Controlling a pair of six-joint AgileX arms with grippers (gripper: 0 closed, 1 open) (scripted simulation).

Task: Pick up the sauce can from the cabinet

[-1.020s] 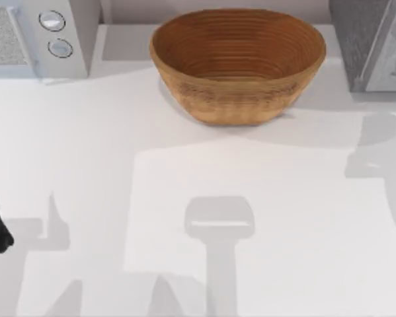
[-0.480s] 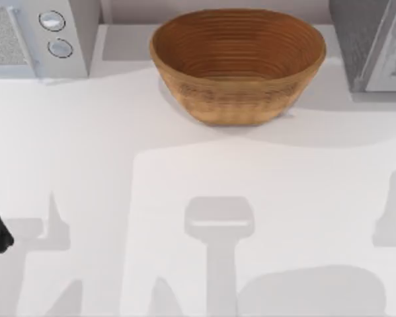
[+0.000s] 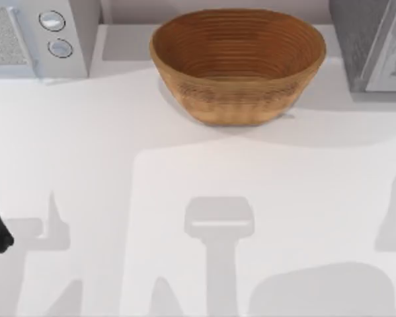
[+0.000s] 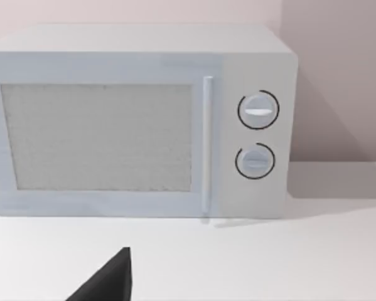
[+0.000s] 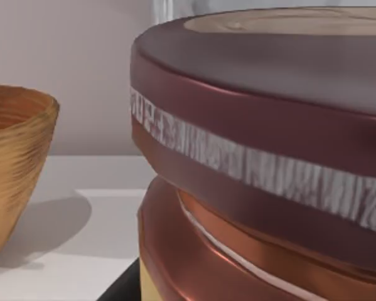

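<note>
On the tabletop (image 3: 85, 145), the shadows at the right have shifted. The sauce can (image 5: 269, 157) looms against the right wrist camera, woven bowl (image 5: 12, 169) beyond; pincer states: cannot tell.

A brown woven bowl (image 3: 238, 63) stands upright at the back middle of the white table (image 3: 184, 172), its ribbed inside open to the top camera. A white microwave (image 3: 36, 36) sits at the back left corner, door shut, with two round dials (image 4: 258, 111) stacked beside the mesh window (image 4: 96, 137). A grey cabinet (image 3: 373, 43) occupies the back right corner, well apart from the microwave.
</note>
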